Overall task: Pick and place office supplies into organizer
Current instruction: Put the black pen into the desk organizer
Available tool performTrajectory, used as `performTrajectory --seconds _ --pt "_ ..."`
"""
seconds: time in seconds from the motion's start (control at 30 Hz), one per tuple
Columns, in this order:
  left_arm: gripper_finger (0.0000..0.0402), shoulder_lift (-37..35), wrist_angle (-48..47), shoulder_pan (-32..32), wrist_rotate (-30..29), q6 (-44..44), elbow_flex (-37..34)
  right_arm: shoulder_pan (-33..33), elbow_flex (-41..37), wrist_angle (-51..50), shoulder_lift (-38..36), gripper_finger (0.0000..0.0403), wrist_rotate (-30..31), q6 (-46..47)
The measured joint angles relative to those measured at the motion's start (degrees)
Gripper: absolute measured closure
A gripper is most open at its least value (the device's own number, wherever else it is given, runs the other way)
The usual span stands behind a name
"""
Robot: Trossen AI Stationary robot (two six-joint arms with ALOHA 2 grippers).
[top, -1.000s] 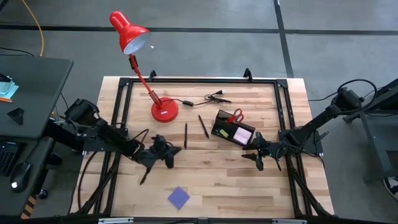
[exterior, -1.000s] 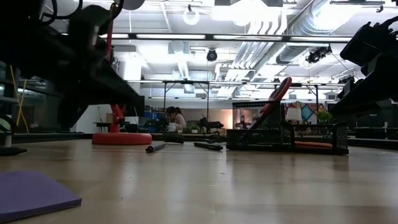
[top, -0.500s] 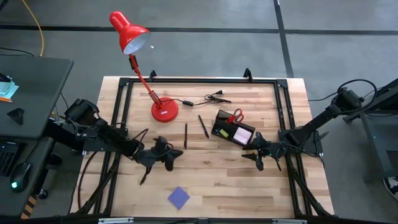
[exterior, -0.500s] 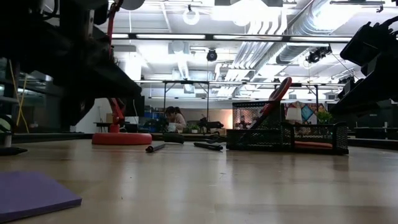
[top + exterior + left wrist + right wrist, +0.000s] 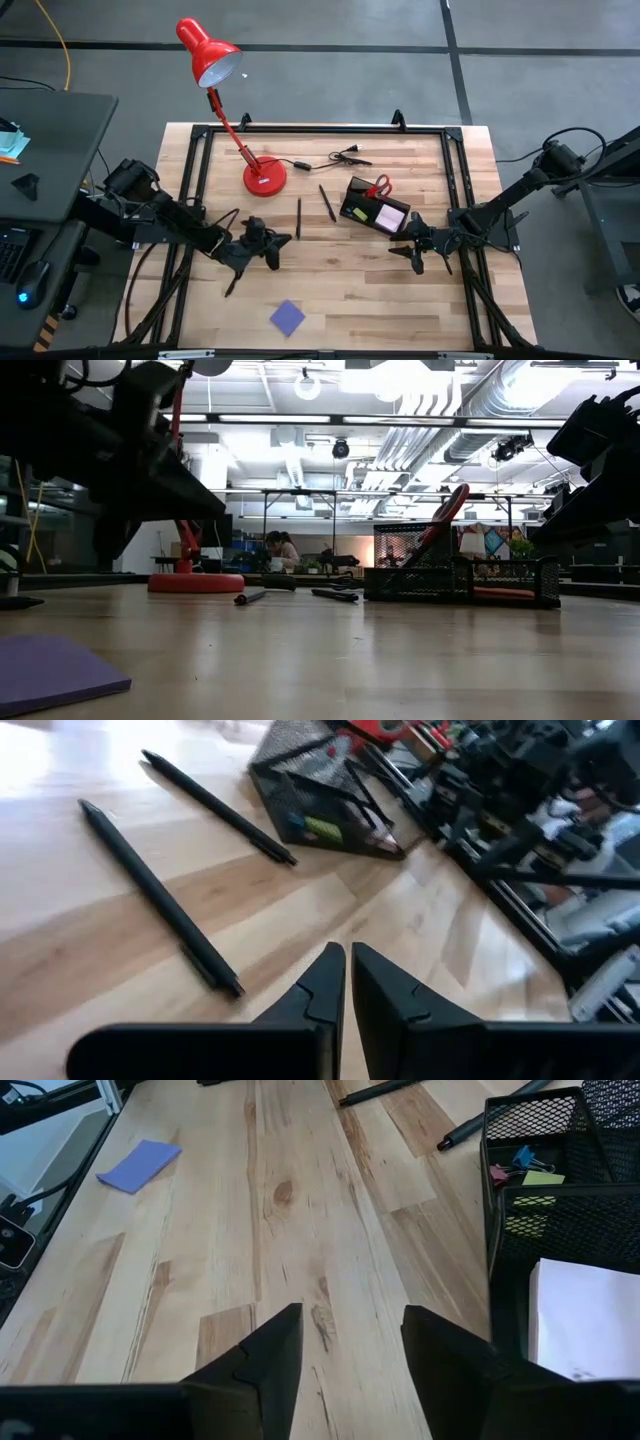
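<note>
Left gripper (image 5: 347,982) fingers pressed together, holding nothing, low over the light wooden surface (image 5: 340,280) at left-centre. Two thin dark pens just ahead: nearer pen (image 5: 160,896) lying diagonal to the fingers' line, near tip just beside them, long axis running away and sideways; second pen (image 5: 218,807) farther off, roughly parallel. Seen from above, both pens (image 5: 299,217) (image 5: 327,203) between left fingers and the black mesh rectangular organizer (image 5: 374,209). Left arm clearly nearer the pens; likely needs fingers parted and turned across a pen's axis before closing. Right gripper (image 5: 351,1348) fingers partly apart, empty, hovering just beside the organizer's near side. Organizer already carrying red-handled scissors (image 5: 380,186) upright in the taller section, pink square note pad (image 5: 388,216), small yellow piece (image 5: 541,1179). Blue-purple square note pad (image 5: 288,317) flat on the surface near the front edge, well apart from both grippers, closer to the left. Red desk lamp (image 5: 225,95) and black cable with plug (image 5: 340,156) at the back, not part of the job.
</note>
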Motion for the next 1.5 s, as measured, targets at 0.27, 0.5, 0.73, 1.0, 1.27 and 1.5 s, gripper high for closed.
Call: performTrajectory --seconds 0.27,0.5,0.73,1.0,1.27,1.5 --pt "0.0390 0.0 -2.5 -1.8 -3.3 -3.8 0.0 0.0 0.0 0.0 0.0 0.0247 0.0 0.0" --pt "0.0398 0.0 -4.3 -1.0 -4.5 -6.0 0.0 0.0 0.0 0.0 0.0 0.0239 0.0 0.0" --pt "0.0341 0.2 -7.9 0.1 -2.6 -6.1 2.4 0.0 0.0 0.0 0.0 0.0237 0.0 0.0" --pt "0.0242 13.6 -24.0 0.4 -9.9 -10.9 18.3 0.0 0.0 -0.2 0.0 0.0242 0.0 0.0" --pt "0.0192 18.9 -56.2 0.1 -10.0 -36.0 34.4 0.0 0.0 -0.6 0.0 0.0233 0.0 0.0" --pt "0.0177 22.8 -75.4 1.4 -4.3 -51.7 42.9 0.0 0.0 -1.6 0.0 0.0237 0.0 0.0"
